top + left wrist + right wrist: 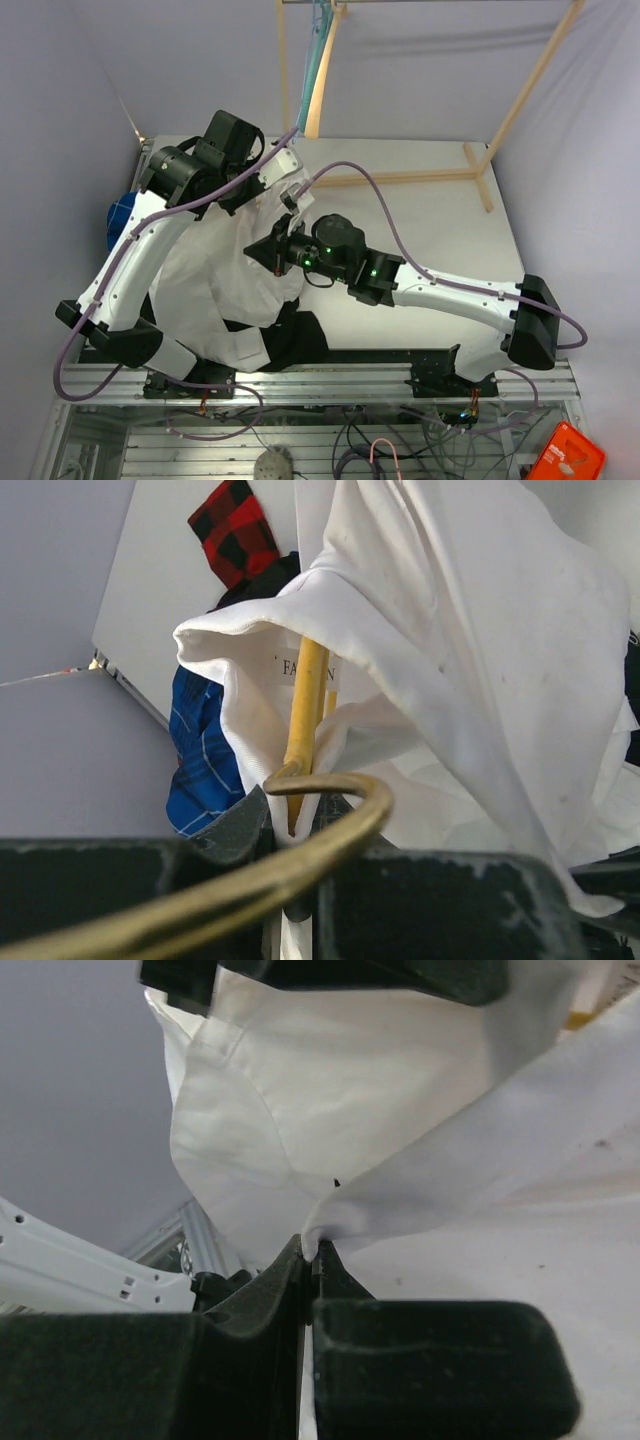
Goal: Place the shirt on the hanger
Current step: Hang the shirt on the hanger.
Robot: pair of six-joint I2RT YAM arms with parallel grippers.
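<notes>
The white shirt (215, 275) hangs in a bunch between my two arms, its collar draped over the yellow hanger (306, 695). In the left wrist view the shirt (460, 630) covers the hanger's arm, and the brass hook (345, 825) curls in front of the fingers. My left gripper (290, 825) is shut on the hanger's neck with collar fabric pinched in; in the top view it (293, 193) is held above the table. My right gripper (312, 1248) (272, 250) is shut on a fold of the shirt (350, 1090), just below the left gripper.
A blue plaid shirt (205, 750), a red-and-black plaid cloth (235, 530) and a black garment (292, 340) lie under and beside the shirt. A wooden rack (520, 90) stands at the back with a teal hanger (315, 50) on it.
</notes>
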